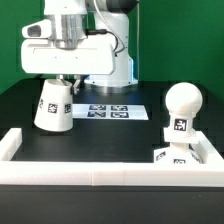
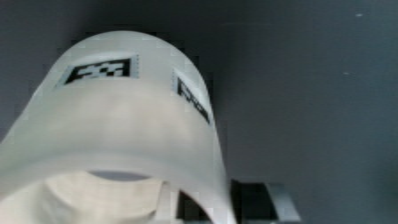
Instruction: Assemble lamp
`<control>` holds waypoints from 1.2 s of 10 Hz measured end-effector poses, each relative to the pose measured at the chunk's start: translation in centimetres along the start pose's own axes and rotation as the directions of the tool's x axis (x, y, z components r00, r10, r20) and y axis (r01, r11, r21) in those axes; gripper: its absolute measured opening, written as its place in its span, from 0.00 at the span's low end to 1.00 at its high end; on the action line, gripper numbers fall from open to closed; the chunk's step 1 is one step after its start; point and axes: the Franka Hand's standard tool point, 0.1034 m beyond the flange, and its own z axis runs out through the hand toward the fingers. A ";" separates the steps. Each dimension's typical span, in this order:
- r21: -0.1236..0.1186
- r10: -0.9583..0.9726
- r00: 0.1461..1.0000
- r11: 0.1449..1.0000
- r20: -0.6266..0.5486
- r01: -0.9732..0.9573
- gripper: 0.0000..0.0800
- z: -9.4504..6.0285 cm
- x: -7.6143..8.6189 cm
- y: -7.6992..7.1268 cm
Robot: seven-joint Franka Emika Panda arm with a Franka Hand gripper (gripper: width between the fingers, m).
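The white cone-shaped shade (image 1: 52,105) stands at the exterior view's left, narrow end up, with square tags on its side. My gripper (image 1: 64,76) is right on top of it, shut on the wall of its upper rim. In the wrist view the shade (image 2: 125,110) fills much of the picture's left half, and my gripper (image 2: 222,200) straddles the rim by its dark opening. One finger (image 2: 267,200) shows outside the wall; the other is hidden. The ball-shaped bulb (image 1: 183,103) sits upright on the flat square base (image 1: 172,155) at the exterior view's right.
The marker board (image 1: 108,110) lies flat on the black table behind the middle. A long white border rail (image 1: 100,172) runs along the front, with short side pieces at both ends. A green wall stands behind the arm.
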 end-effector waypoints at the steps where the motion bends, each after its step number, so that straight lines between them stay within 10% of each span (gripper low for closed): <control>1: 0.020 0.036 0.999 0.999 0.015 -0.036 0.05 -1.1 0.1 -2.3; 5: 0.089 0.184 0.983 0.979 0.008 -0.184 0.06 -9.1 4.1 -10.2; 10: 0.090 0.193 0.981 0.977 0.009 -0.193 0.06 -9.2 4.5 -10.4; 12: 0.129 0.196 0.981 0.972 0.008 -0.196 0.06 -10.2 5.5 -13.0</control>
